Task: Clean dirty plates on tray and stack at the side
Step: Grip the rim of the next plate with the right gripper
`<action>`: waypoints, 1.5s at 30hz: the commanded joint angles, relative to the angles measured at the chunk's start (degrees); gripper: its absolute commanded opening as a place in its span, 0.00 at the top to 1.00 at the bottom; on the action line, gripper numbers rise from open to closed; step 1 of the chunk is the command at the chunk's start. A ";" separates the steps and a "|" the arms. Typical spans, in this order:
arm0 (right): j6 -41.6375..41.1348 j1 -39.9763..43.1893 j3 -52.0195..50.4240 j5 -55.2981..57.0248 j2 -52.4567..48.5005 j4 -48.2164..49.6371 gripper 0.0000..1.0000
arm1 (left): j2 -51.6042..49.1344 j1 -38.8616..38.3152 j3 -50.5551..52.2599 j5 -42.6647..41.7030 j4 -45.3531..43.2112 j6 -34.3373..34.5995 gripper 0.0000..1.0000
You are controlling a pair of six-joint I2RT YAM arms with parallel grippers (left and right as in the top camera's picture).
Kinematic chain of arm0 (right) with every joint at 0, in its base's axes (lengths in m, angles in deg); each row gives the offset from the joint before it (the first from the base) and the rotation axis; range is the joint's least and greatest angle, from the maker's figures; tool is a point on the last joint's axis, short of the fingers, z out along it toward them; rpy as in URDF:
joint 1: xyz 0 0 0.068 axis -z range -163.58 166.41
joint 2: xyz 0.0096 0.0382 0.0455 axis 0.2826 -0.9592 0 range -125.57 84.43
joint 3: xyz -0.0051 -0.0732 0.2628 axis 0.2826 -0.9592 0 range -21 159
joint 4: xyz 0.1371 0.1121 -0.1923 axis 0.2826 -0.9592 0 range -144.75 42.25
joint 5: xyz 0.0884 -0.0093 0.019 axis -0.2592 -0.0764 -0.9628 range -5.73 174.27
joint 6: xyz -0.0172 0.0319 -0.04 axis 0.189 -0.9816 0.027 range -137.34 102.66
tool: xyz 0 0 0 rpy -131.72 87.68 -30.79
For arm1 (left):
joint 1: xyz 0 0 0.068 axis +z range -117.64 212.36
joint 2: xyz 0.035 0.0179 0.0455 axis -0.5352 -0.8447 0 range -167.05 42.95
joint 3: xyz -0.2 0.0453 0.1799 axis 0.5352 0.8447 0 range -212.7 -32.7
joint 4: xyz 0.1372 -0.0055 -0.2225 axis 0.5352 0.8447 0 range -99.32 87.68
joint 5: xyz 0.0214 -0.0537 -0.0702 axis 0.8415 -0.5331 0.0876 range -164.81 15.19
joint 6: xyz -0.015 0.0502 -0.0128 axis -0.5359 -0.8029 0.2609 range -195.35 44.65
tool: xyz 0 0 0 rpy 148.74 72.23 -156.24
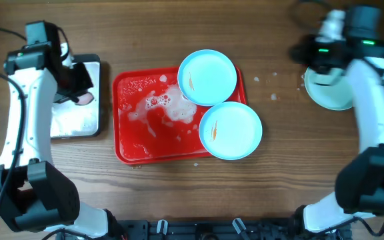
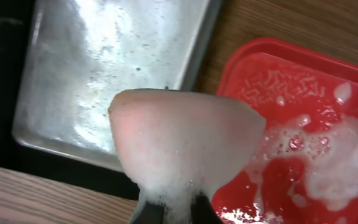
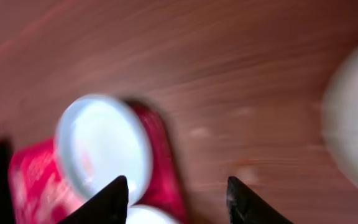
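Since orange streaks remain to be scrubbed, the left gripper [image 2: 169, 214], at the left of the overhead view, is clamped tight on a foamy pink sponge [image 2: 185, 143]. It holds the sponge above the silver pan [image 2: 104, 68], probably so the suds drip there and not on the wood.

In the middle lies the red tray [image 1: 132, 133], its left half awash with foam. The upper plate [image 1: 207, 77] and lower plate [image 1: 231, 130] sit along its right edge, overhanging the rim. Both are streaked orange, so I judge them unwashed.

At the upper right, a third plate [image 1: 329, 93] rests on the table [image 1: 279, 187], well apart from the tray and likely starting the clean stack. The right gripper [image 3: 179, 202] hovers near it, fingers about half spread and empty.

Count: three plates, one tray, one pan, one sponge, two grippers.
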 commanded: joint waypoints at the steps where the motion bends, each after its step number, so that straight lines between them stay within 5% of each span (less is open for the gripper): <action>1: -2.91 -10.84 0.33 2.32 -2.16 3.91 0.54 | -0.13 -1.01 -0.39 -0.92 -0.07 2.64 0.96; 6: -7.48 -23.58 0.28 7.37 -6.43 10.75 0.69 | -0.13 -0.98 -0.39 -0.90 -0.09 2.64 0.96; 11: -8.02 -30.97 0.28 8.76 -13.44 15.80 0.71 | -0.13 -0.98 -0.39 -0.87 -0.11 2.62 0.96; 34: -11.80 -34.56 -3.34 8.48 -22.16 18.01 0.76 | -0.13 -0.98 -0.39 -0.90 -0.04 2.62 0.96; 45: -10.08 -45.38 -3.32 4.35 -22.16 17.99 0.77 | -0.13 -1.01 -0.39 -0.92 -0.07 2.62 0.96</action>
